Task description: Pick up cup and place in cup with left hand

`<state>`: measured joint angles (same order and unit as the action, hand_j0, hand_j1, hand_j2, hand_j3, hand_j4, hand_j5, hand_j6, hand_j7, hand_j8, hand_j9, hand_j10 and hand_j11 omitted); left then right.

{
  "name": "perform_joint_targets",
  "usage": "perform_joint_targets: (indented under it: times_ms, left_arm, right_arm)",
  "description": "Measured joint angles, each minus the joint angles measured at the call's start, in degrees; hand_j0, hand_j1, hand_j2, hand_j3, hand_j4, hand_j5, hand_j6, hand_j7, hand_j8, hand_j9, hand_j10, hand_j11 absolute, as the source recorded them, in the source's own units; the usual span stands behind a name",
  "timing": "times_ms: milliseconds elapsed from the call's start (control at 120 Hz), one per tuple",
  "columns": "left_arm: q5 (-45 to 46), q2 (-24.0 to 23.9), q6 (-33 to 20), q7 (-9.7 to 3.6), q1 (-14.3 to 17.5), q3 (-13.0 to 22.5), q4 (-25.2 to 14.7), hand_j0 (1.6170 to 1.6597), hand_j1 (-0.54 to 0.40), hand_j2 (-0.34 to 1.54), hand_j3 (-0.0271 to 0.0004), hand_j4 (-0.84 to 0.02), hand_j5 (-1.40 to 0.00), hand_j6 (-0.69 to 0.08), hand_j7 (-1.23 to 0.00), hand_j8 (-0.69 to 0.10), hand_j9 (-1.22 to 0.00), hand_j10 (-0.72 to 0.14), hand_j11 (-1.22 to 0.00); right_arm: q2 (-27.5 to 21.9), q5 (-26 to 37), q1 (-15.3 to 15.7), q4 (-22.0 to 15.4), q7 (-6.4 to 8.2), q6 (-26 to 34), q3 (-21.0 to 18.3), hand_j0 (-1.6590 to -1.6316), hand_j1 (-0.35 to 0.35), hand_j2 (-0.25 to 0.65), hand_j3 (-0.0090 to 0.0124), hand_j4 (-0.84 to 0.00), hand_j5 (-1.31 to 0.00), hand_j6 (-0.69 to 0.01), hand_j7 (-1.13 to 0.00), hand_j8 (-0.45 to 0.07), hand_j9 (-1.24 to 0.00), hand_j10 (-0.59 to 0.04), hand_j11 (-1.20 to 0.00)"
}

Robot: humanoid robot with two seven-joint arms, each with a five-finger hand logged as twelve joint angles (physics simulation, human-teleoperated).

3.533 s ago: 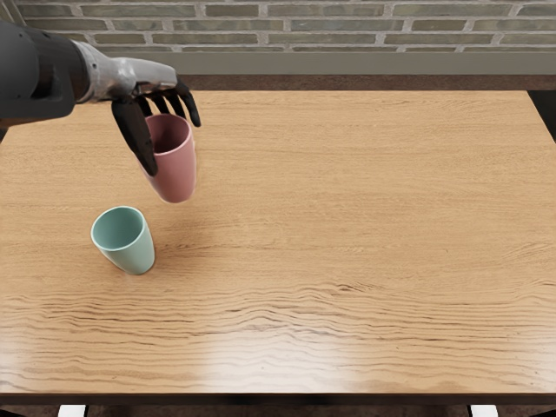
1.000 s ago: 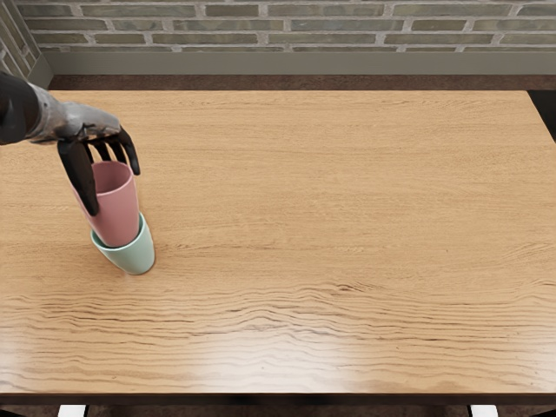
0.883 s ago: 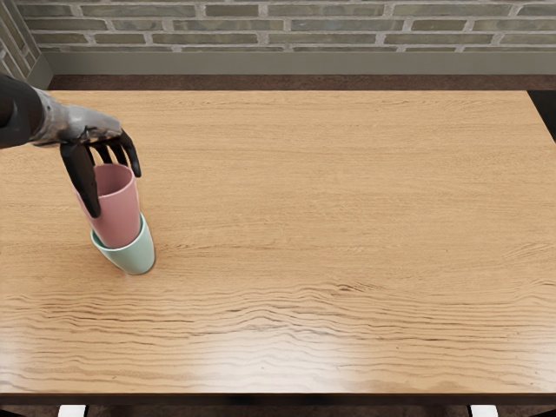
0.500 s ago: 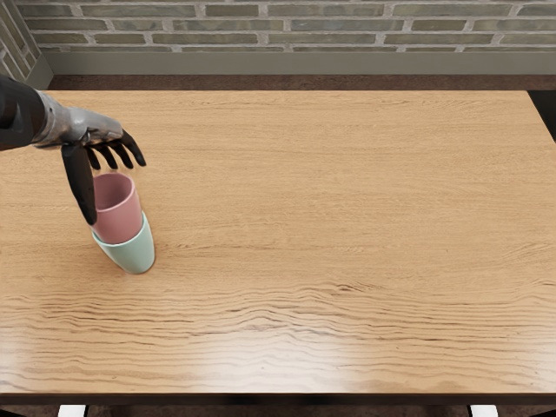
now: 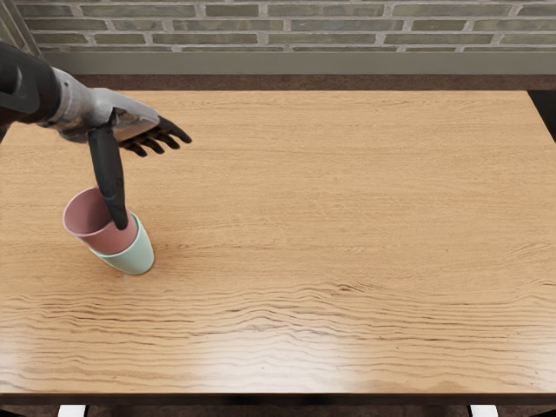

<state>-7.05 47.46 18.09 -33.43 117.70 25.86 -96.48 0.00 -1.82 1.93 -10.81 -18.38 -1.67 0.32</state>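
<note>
My left hand [image 5: 155,181] is open above the cups, its fingers spread toward the right and its thumb pointing down across the pink cup's right side. Whether the thumb touches the cup cannot be told. The pink cup [image 5: 111,240] sits with its lower part inside the teal cup [image 5: 137,257] and leans to the left, its mouth facing up and left. The teal cup stands on the table at the left, and its rim is partly hidden by the pink cup.
The wooden table [image 5: 330,226] spans the view, its front edge near the bottom. Behind its far edge is a brick wall [image 5: 334,26].
The pink cup was carried left and lowered into the teal cup, then released. My left hand has since opened and moved right, and the pink cup has tipped left.
</note>
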Motion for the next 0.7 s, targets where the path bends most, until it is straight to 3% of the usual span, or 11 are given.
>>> perform_joint_targets:
  times_ms: [208,400,542,700]
  left_arm:
    - [6.57,-0.58,2.43,1.99,-0.10,-4.77,0.05,1.6580,0.312,0.01,0.0000,-0.033,-0.04,-0.033,-0.04,-0.032,-0.04,-0.033,-0.04]
    - [20.74,-1.75,12.75,3.87,-1.89,-7.32,0.13,1.6581,0.318,0.01,0.0000,-0.028,-0.03,-0.028,-0.03,-0.028,-0.03,-0.028,-0.03]
    - [25.90,-4.17,15.85,8.26,-4.67,-8.57,0.30,1.6581,0.319,0.00,0.0000,-0.026,-0.03,-0.026,-0.03,-0.026,-0.03,-0.026,-0.03]
    - [26.76,-7.58,16.68,9.89,-7.12,-9.81,2.02,1.6581,0.321,0.00,0.0000,-0.024,-0.03,-0.024,-0.03,-0.024,-0.03,-0.024,-0.03]
  right_arm:
    - [0.00,-0.01,0.00,0.00,0.00,0.00,0.00,-1.6581,-0.349,0.000,0.0000,0.000,0.00,0.000,0.00,0.000,0.00,0.000,0.00]
    - [0.00,0.01,0.00,0.00,0.01,0.00,0.00,-1.6581,-0.349,0.000,0.0000,0.000,0.00,0.000,0.00,0.000,0.00,0.000,0.00]
    - [0.00,0.01,-0.01,0.00,0.01,0.00,-0.01,-1.6581,-0.349,0.000,0.0000,0.000,0.00,0.000,0.00,0.000,0.00,0.000,0.00]
    - [0.00,0.01,0.00,0.00,0.01,0.00,0.01,-1.6581,-0.349,0.000,0.0000,0.000,0.00,0.000,0.00,0.000,0.00,0.000,0.00]
